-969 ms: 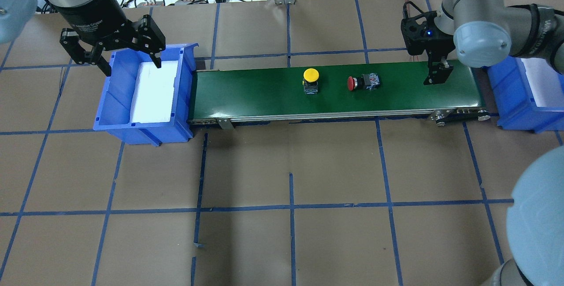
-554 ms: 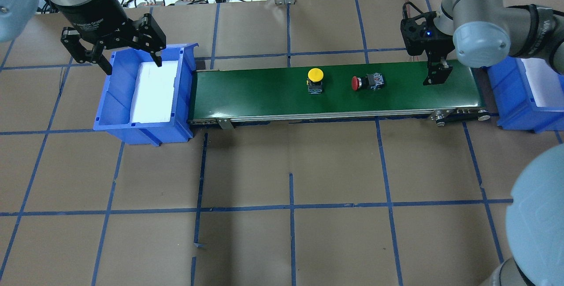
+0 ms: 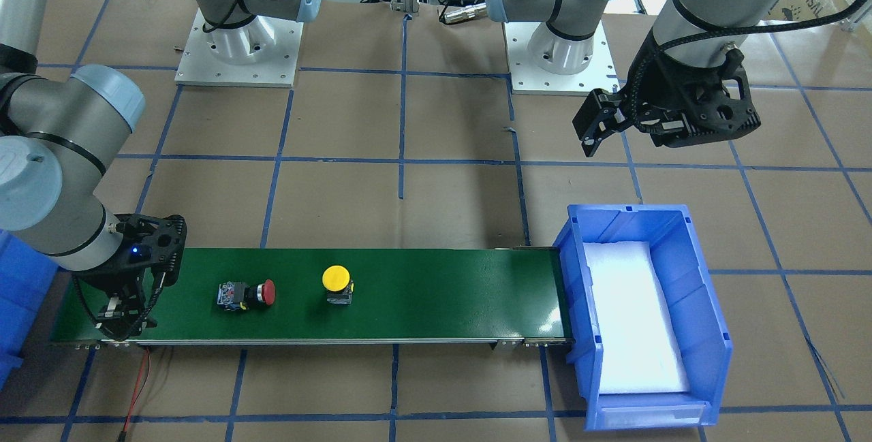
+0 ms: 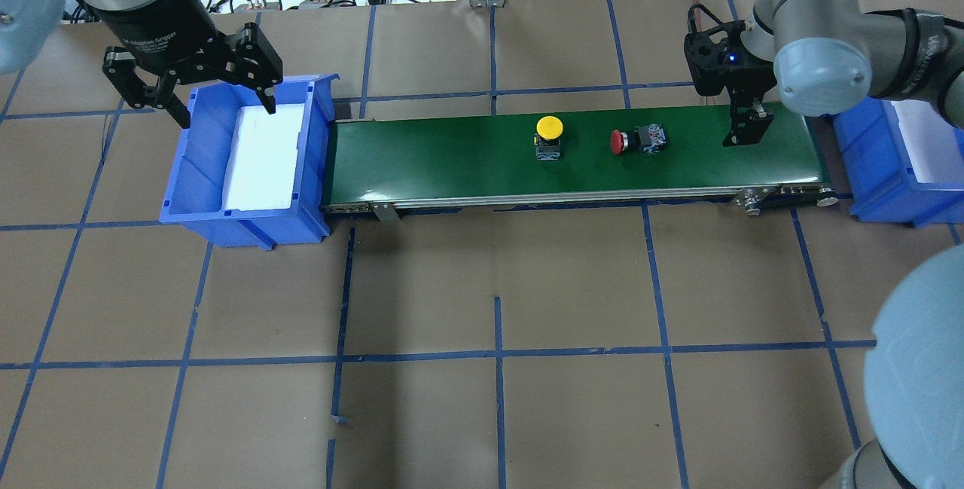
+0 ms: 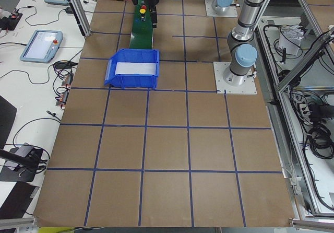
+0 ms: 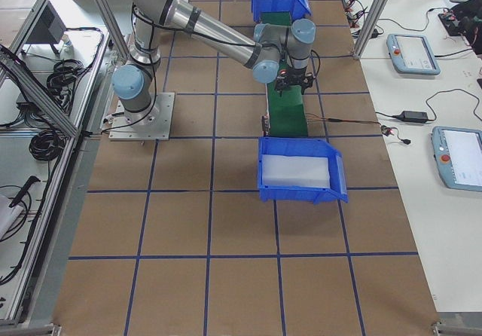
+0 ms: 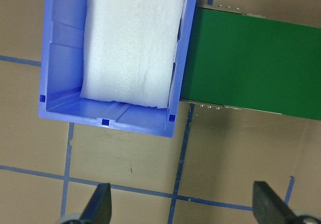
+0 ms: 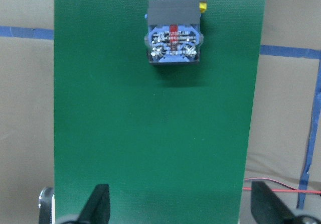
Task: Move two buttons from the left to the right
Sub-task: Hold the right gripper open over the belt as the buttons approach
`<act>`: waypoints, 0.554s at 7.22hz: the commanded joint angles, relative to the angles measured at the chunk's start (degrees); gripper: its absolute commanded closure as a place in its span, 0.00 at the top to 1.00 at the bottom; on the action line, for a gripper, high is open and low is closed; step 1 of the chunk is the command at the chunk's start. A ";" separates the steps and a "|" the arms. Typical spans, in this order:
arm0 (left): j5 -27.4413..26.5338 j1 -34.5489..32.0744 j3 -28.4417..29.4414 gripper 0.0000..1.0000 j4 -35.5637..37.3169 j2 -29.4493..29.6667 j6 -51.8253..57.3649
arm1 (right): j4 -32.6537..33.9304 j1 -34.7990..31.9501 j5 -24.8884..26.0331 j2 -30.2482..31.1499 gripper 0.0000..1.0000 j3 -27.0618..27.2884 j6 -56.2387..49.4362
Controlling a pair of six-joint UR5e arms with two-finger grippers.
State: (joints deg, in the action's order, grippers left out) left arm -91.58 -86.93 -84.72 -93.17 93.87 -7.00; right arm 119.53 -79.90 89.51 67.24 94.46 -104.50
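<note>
Red push-button (image 8: 173,38) lies sideways along the conveyor belt (image 8: 150,143), terminals toward the nearer, spread-open right gripper (image 8: 180,211); left gripper (image 7: 184,207) spread, far.

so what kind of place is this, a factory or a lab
Most likely a robotics lab or test cell: a short green conveyor sits on a tape-gridded table, and a teach pendant lies on a white side bench.

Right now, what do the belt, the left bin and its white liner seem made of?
Belt: green, fine-weave texture, slight sheen; probably coated fabric. Left bin: glossy blue moulded plastic, ribbed walls. Liner: white foam, likely, from its dimpled surface.
</note>
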 commanded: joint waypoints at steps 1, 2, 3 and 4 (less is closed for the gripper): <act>0.00 0.00 -0.10 1.00 -0.08 -0.09 0.06 | 0.00 -0.34 -0.12 0.26 0.98 0.02 1.13; 0.00 0.00 -0.10 1.00 0.00 0.08 0.06 | 0.00 -0.60 -0.21 0.35 0.99 0.72 2.01; 0.00 0.00 -0.10 1.00 0.00 -0.01 0.06 | 0.61 -1.13 -0.21 0.35 0.99 1.16 2.80; 0.00 -0.08 -0.10 1.00 -0.08 -0.09 0.06 | 0.88 -1.39 -0.21 0.27 0.99 1.25 2.81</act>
State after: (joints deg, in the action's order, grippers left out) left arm -91.58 -86.94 -84.81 -93.19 93.86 -6.94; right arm 120.01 -80.88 89.31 67.54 95.41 -102.10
